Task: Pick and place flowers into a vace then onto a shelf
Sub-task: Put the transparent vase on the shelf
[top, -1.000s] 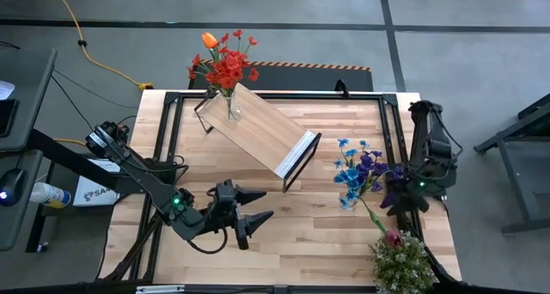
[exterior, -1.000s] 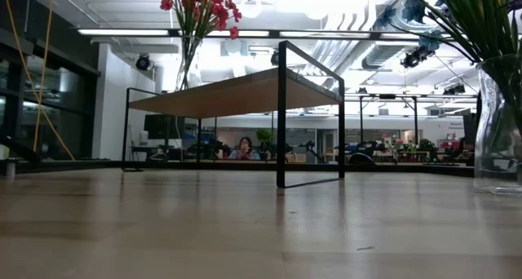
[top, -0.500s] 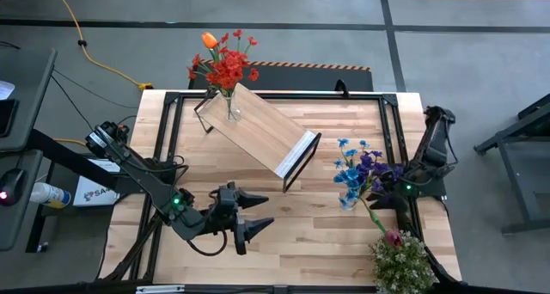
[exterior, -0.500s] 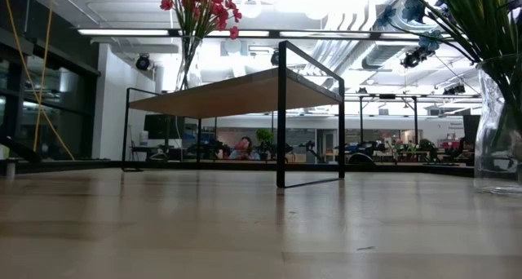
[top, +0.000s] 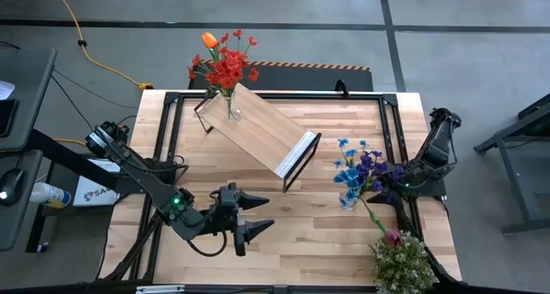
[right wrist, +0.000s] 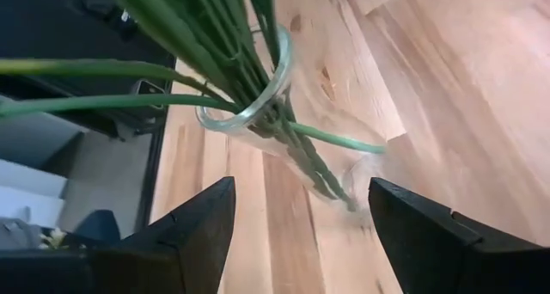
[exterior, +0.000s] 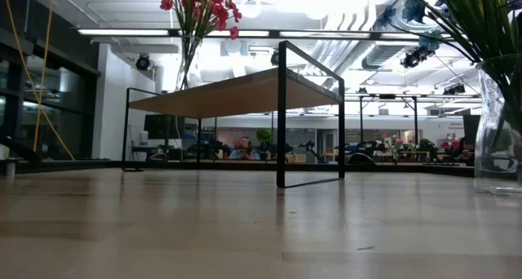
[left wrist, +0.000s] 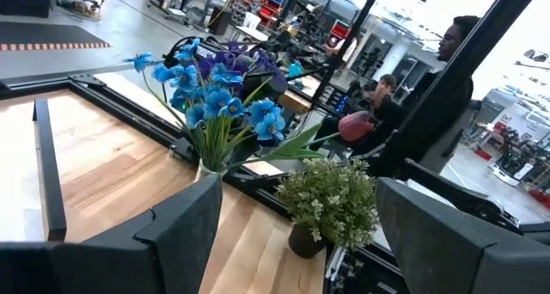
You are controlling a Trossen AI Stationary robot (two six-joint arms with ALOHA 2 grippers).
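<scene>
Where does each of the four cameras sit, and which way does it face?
High: overhead, straight down; both arms, shelf.
Low: tabletop height, level across; no arm shows.
Left wrist: past its open fingers toward the blue flowers.
Right wrist: past its open fingers at the glass vase.
Shared: both wrist views show that blue bunch's vase.

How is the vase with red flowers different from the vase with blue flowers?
The red flowers' vase stands up on the shelf; the blue flowers' vase stands on the table. The red bunch includes an orange tulip; the blue bunch has purple blooms. Both vases are clear glass.
</scene>
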